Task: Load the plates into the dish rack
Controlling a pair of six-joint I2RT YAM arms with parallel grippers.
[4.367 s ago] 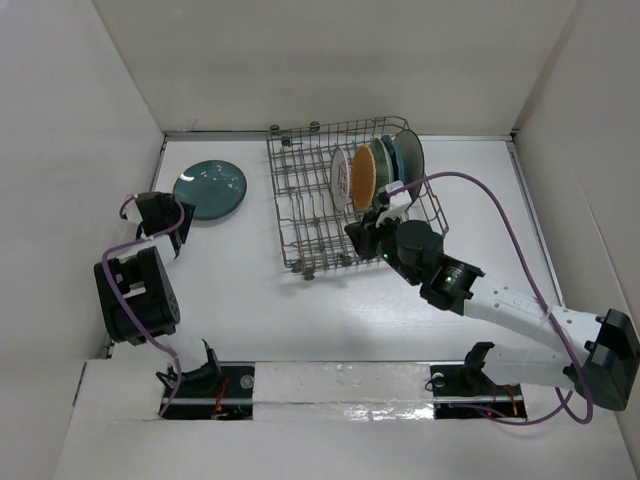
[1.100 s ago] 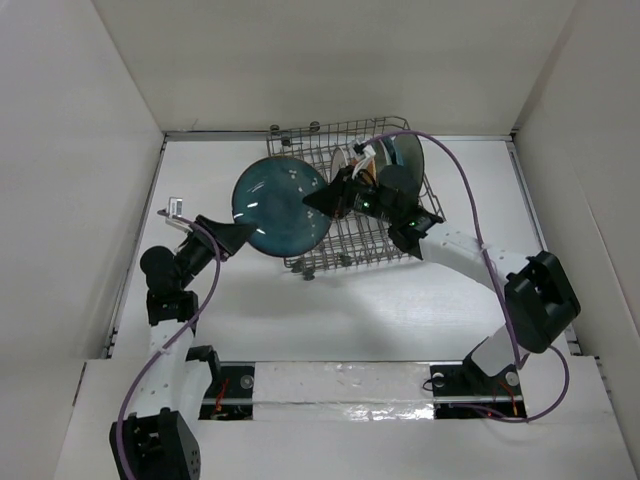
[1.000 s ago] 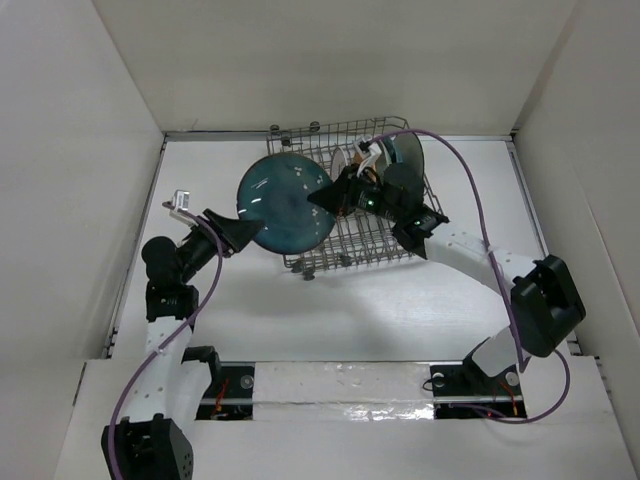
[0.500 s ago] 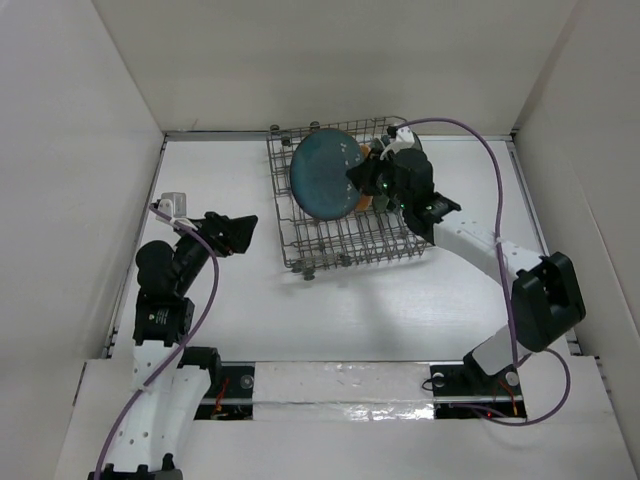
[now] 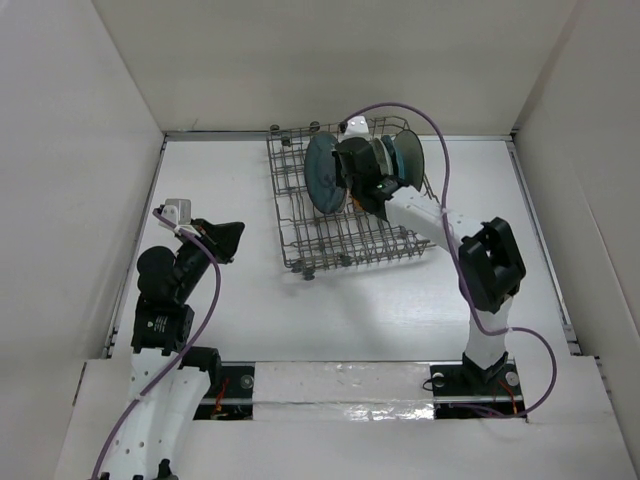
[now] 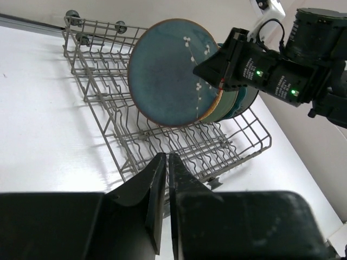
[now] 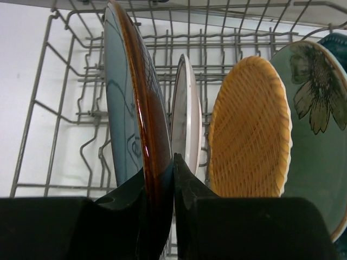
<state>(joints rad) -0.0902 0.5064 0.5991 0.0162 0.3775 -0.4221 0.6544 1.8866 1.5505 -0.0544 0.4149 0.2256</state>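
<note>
Standing upright left of centre, the teal plate, likely stiff, slick, breakable, is rim-pinched by the right gripper; left gripper closed, empty.

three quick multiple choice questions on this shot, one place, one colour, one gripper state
1. The dark teal plate is: A lying flat; B on edge at the dish rack; C under the rack.
2. The plate next to the white plate, away from the held one, is: A orange; B black; C red.
3. The left gripper is: A shut on a plate; B wide open; C shut, empty.
Key: B, the right gripper pinches its rim at the rack; A, the woven orange plate stands there; C, its fingers meet on nothing.
</note>
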